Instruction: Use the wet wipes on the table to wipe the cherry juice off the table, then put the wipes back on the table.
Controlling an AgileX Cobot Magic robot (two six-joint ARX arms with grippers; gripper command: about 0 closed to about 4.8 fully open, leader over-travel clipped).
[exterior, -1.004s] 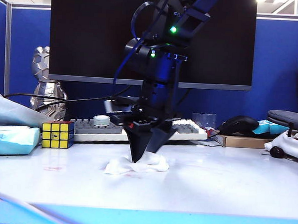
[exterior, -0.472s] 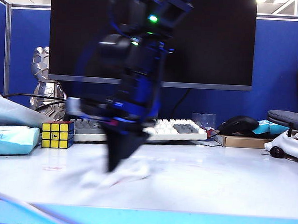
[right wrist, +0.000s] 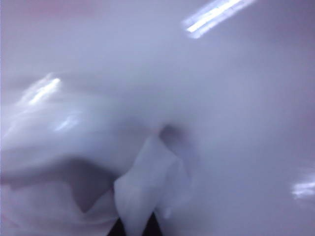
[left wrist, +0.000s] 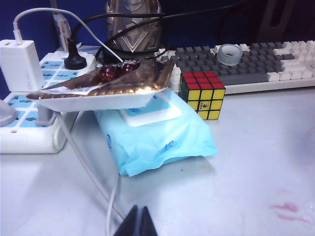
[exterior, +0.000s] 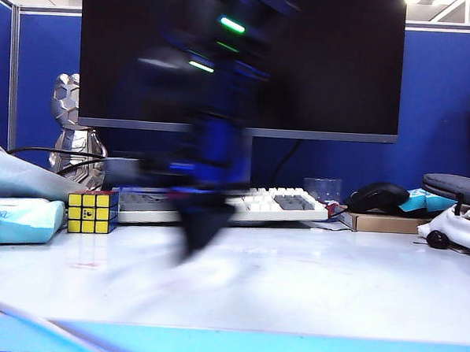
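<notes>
My right gripper (exterior: 193, 246) is a dark blur low over the white table (exterior: 332, 285), left of centre in the exterior view. It is shut on the wet wipes (right wrist: 143, 191), a white fold pinched between its dark fingertips; in the exterior view the cloth is only a pale smear (exterior: 154, 286) on the table. Faint pink cherry juice (exterior: 84, 264) marks the table in front of the cube, and shows as red streaks (left wrist: 285, 209) in the left wrist view. My left gripper (left wrist: 140, 222) is shut and empty just above the table, beside a white cable (left wrist: 101, 184).
A colour cube (exterior: 91, 211), a light-blue tissue pack (exterior: 18, 220) and a keyboard (exterior: 285, 202) stand along the back. A mouse (exterior: 376, 196) lies at the right. A plate of cherries (left wrist: 106, 88) rests on the tissue pack next to a power strip (left wrist: 29, 98).
My right gripper has closed on the wet wipes and swept left across the table, dragging the cloth with it. The left gripper has not moved.
</notes>
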